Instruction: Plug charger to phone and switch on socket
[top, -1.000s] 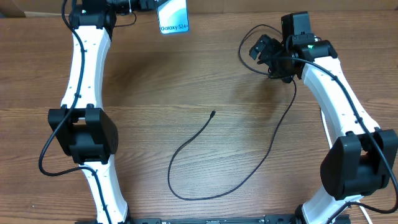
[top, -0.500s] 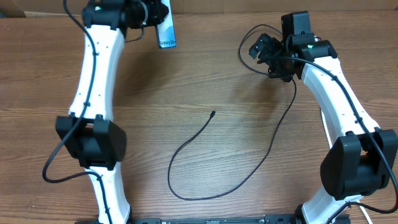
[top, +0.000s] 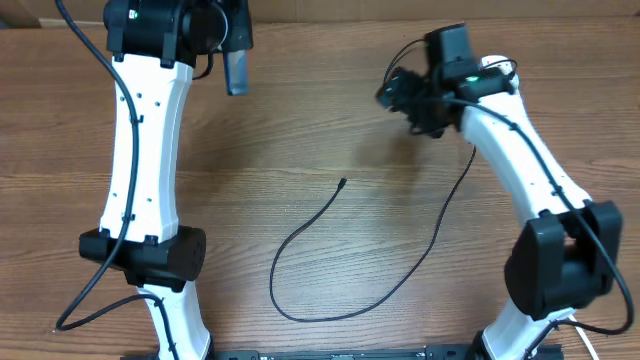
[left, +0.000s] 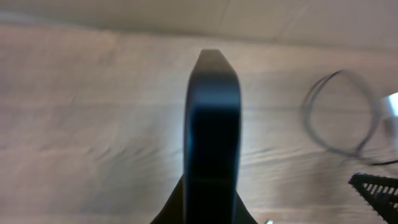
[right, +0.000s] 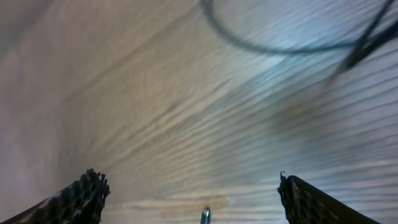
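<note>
Left gripper (top: 235, 42) pinching phone (left: 211, 124) edge-on: could twist loose. Right gripper (right: 199, 199) spread; charger plug tip (top: 343, 182) well apart, may skid when pinched.

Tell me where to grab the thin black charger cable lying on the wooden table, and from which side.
Grip the thin black charger cable just behind its small plug tip, descending from above and straddling it crosswise. That end lies flat and fairly straight, with bare wooden table on either side.
</note>
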